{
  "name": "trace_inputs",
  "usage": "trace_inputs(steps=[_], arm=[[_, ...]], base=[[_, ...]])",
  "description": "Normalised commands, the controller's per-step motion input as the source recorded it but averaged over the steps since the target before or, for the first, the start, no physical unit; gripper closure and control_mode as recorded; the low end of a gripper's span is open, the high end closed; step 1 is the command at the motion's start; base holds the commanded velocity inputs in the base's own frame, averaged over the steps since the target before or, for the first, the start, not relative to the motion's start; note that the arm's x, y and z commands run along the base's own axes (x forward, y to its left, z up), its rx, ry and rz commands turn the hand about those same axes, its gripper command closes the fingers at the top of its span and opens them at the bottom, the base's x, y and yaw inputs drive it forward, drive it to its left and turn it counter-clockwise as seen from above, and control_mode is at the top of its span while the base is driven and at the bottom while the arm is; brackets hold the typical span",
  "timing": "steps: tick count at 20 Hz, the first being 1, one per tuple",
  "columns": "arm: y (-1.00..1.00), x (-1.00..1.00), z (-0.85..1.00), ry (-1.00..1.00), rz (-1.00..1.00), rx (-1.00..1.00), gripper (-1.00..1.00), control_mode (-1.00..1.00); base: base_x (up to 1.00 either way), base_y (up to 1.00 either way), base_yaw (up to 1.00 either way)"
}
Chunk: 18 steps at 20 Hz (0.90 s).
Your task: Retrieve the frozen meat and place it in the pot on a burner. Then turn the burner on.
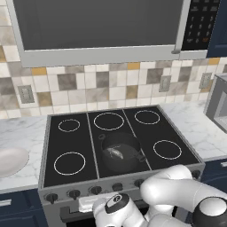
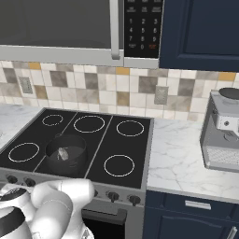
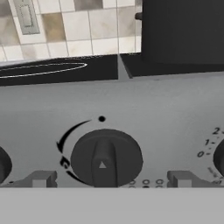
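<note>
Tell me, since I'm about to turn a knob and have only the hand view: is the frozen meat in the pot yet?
Observer: Yes, the frozen meat lies inside the pot.
Operator: Where does the pot stand?
Observer: Front centre of the cooktop, between the front left ring and the front right ring.
Operator: Anything else near the stove?
Observer: A white plate sits on the counter to its left.
</note>
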Motion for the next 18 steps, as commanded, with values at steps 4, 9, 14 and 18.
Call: trace_inputs(steps=[4,9,14,18], arm=[[0.0,0.06,-0.05,0.0,0.0,0.0,-1.0,-1.0],[0.0,0.0,0.0,0.0,0.0,0.0,-1.0,-1.0],[0.0,0.01,0.0,-0.02,0.0,0.0,-1.0,-1.0],[0.0,0.17,0.0,-0.06,0.0,0.0,-1.0,-1.0]], base=[[0.0,0.0,0.0],[0.0,0.0,0.0],[0.0,0.0,0.0],[0.0,0.0,0.0]])
